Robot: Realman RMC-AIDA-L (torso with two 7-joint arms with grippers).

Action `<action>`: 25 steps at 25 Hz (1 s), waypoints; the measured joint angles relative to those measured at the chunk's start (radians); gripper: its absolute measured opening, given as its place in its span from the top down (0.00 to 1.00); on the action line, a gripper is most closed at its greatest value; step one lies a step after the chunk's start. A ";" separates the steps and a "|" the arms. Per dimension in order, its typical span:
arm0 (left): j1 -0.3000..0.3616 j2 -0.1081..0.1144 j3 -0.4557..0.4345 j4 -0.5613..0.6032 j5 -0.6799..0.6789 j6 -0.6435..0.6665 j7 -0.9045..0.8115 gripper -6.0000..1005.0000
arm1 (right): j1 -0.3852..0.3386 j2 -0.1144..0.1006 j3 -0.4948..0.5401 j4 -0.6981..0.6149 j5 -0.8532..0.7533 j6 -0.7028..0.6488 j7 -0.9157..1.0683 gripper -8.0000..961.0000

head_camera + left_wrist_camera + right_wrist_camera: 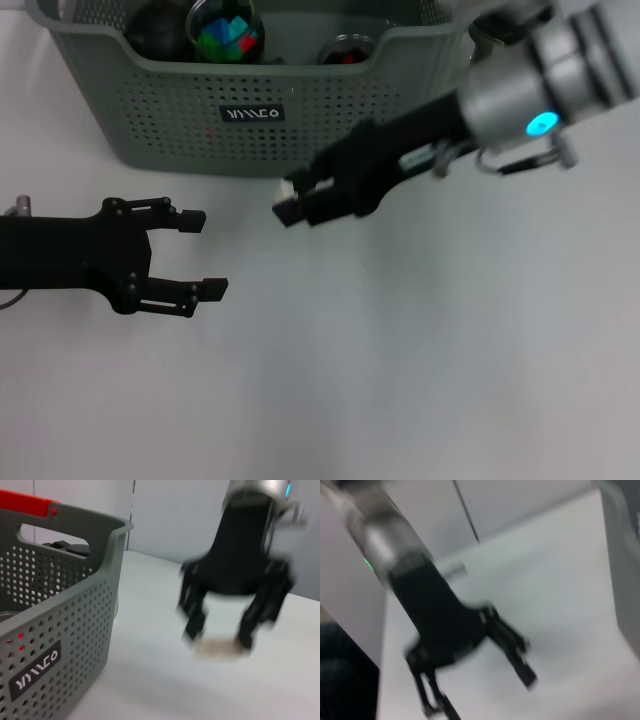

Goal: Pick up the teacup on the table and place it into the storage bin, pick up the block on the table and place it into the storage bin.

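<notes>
**Block held short of the bin wall: a drop outside is the main risk**

Nearest the robot, the left gripper (pixel 205 262) is seen low over the table (pixel 420 380), its jaws spread wide with nothing between them; it appears idle. A collision with it is judged possible, as it lies close to the other arm.

Farther out, the right gripper (pixel 290 205) is closed on a small pale block (pixel 287 198), which in the left wrist view (pixel 218 646) is pinched between the two fingers above the tabletop. The block is held just in front of the storage bin (pixel 250 110), not yet over it. If the grip were released here, the block would land outside. If it were carried forward too low, the perforated wall could be struck.

Inside the bin a round container of coloured pieces (pixel 226 30) can be made out; whether the teacup is there cannot be told.
</notes>
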 joint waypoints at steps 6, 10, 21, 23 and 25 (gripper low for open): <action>-0.001 -0.001 0.000 -0.001 0.001 0.003 0.003 0.12 | 0.051 0.001 0.327 -0.101 0.020 -0.237 0.011 0.54; -0.006 -0.001 0.004 -0.001 0.001 0.009 0.006 0.12 | 0.115 -0.019 0.491 -0.119 0.009 -0.222 0.073 0.54; -0.018 -0.002 0.012 -0.001 -0.003 0.010 0.010 0.12 | 0.260 -0.064 0.520 -0.013 -0.388 0.026 0.224 0.54; -0.019 -0.002 0.012 -0.001 -0.004 0.011 0.010 0.12 | 0.278 -0.056 0.508 0.012 -0.439 0.059 0.225 0.54; -0.021 -0.003 0.012 -0.001 -0.006 0.012 0.008 0.12 | 0.297 -0.046 0.484 0.047 -0.489 0.101 0.231 0.54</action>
